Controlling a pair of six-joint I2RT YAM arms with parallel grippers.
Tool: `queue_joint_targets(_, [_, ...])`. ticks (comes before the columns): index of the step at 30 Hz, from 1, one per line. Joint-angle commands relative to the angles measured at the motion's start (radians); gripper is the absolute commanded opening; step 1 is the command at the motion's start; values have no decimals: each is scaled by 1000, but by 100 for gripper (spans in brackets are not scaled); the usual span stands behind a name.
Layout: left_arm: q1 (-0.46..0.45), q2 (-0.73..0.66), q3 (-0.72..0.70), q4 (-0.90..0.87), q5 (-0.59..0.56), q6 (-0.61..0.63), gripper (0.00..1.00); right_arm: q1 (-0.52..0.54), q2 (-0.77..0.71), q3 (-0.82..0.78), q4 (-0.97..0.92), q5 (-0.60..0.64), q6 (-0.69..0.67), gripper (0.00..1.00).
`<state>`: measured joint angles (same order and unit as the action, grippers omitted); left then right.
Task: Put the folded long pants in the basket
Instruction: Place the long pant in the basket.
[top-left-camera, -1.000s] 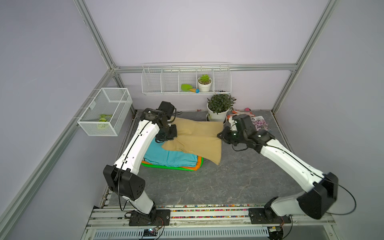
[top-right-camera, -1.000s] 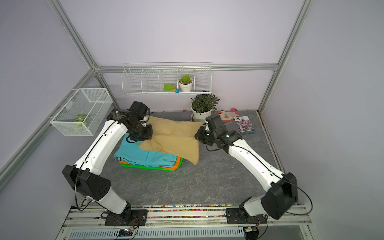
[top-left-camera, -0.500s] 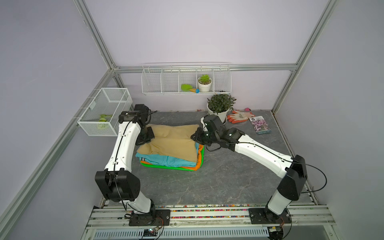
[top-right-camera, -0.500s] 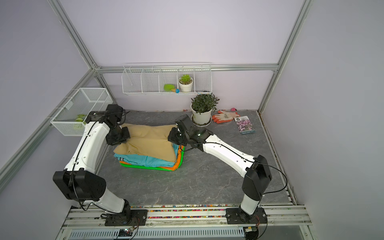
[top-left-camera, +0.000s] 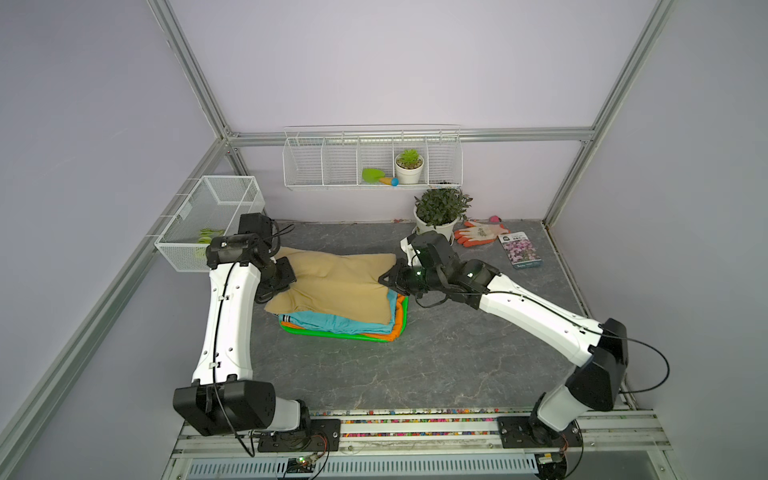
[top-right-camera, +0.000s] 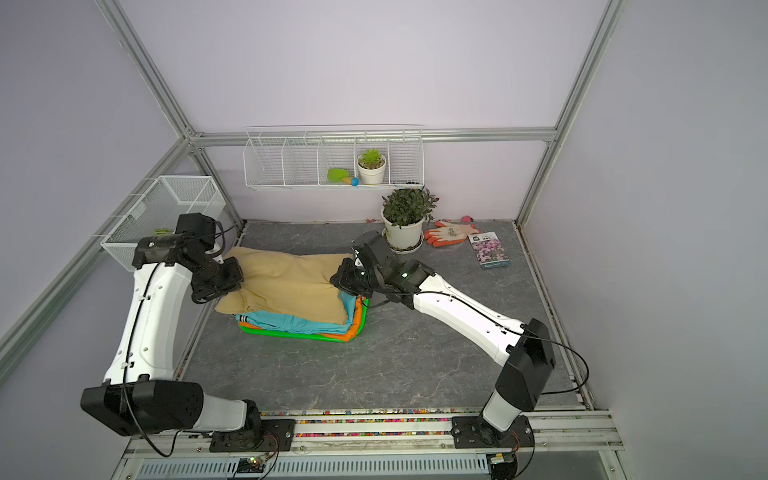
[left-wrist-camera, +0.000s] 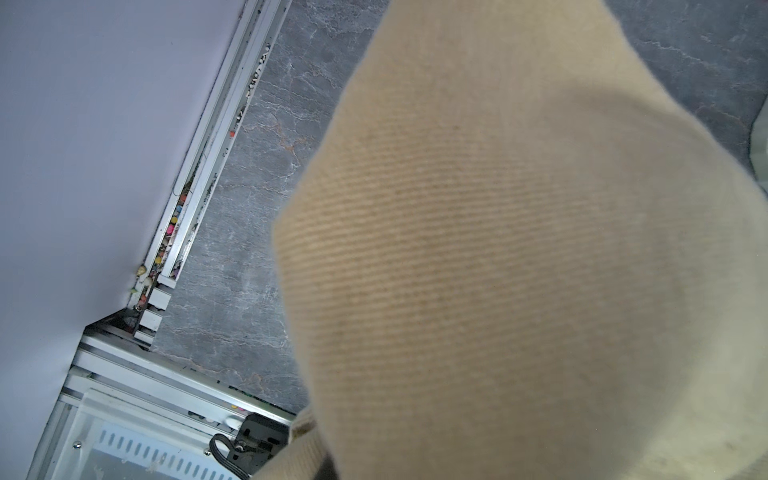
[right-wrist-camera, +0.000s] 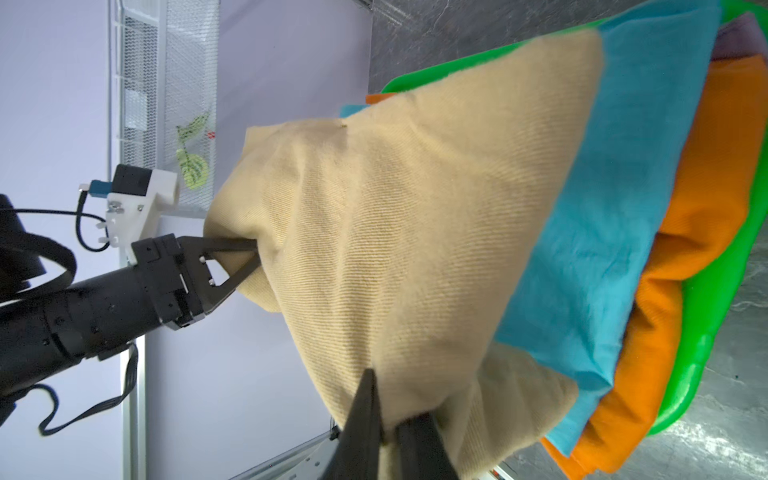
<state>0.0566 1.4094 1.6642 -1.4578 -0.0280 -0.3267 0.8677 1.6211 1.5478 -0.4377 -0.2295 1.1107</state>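
Your left gripper (right-wrist-camera: 254, 254) is closed, its fingers pinched on the left end of the tan pants (top-left-camera: 336, 286). Your right gripper (right-wrist-camera: 388, 432) is likewise clamped shut on the right end of the same pair, so the cloth hangs stretched between both arms. In both top views the tan pair spreads over the stack in the basket (top-left-camera: 316, 333), with its front edge lying on the teal pants (top-left-camera: 328, 322) and its front left corner hanging out past the basket's side. Under the teal pair you can see the orange pants (top-left-camera: 398, 322) bulging over the basket's right rim, and the right wrist view shows a sliver of the lilac pants (right-wrist-camera: 739, 37) at the far end of the pile. The basket sits on the grey surface (top-left-camera: 415, 357) near its left edge, about midway from front to back. Just behind your right wrist, at the back edge, stands the potted plant (top-left-camera: 440, 212). The orange-and-white gloves (top-left-camera: 480, 233) and a flower seed packet (top-left-camera: 519, 249) lie toward the back right corner. The wire mesh box (top-left-camera: 212, 220) hangs on the left wall, close beside your left arm's wrist. The long wire rack (top-left-camera: 372, 158) on the back wall holds a small succulent pot (top-left-camera: 409, 166) and a green trowel (top-left-camera: 374, 176).
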Motion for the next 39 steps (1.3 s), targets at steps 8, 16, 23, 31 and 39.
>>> queue_joint_targets(8, [34, -70, -20, 70, -123, -12, 0, 28, -136, -28, -120, 74, -64, 0])
queue_joint_targets(16, [34, 45, -81, 131, -159, -26, 0, 14, -3, -10, -140, 186, -207, 0])
queue_joint_targets(23, [37, 254, -145, 197, -162, -41, 0, 11, 92, -77, 1, 238, -342, 0])
queue_joint_targets(31, [38, 272, -164, 203, -158, -50, 0, -33, 107, -158, 175, 54, -369, 35])
queue_joint_targets(39, [38, 274, -166, 203, -149, -53, 0, -167, 142, -194, 264, -114, -247, 63])
